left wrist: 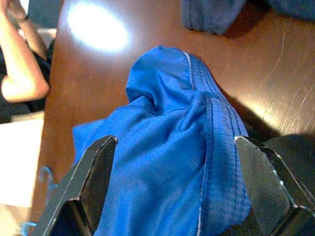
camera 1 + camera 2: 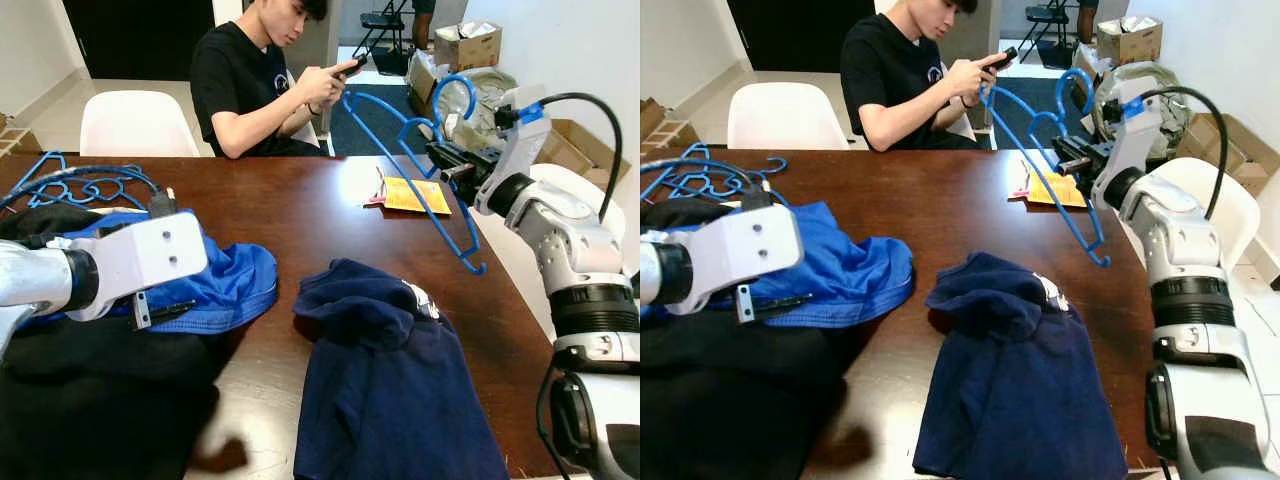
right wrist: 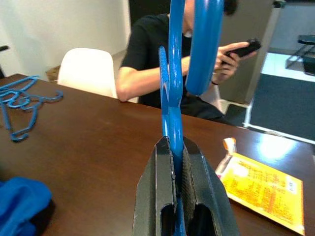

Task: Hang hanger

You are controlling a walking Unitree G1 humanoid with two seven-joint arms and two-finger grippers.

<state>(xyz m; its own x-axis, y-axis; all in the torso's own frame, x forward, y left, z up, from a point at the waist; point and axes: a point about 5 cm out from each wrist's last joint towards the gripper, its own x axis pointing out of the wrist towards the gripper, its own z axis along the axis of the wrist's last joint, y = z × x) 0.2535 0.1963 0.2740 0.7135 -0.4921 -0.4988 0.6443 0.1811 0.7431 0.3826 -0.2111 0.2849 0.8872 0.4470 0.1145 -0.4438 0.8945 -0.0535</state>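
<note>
So the right gripper point(image 3: 173, 162) is clamped tight on the blue hanger point(image 2: 420, 190), holding it up above the far right edge of the table point(image 2: 300, 215). The hook curls up past the fingers while the long bar slants down toward the navy shirt point(image 2: 390, 380). The left gripper point(image 1: 172, 187) is spread wide with nothing in it, hovering over the blue shirt point(image 1: 167, 147). My guess is the right arm does the hanging, since it's the 1 holding it.
</note>
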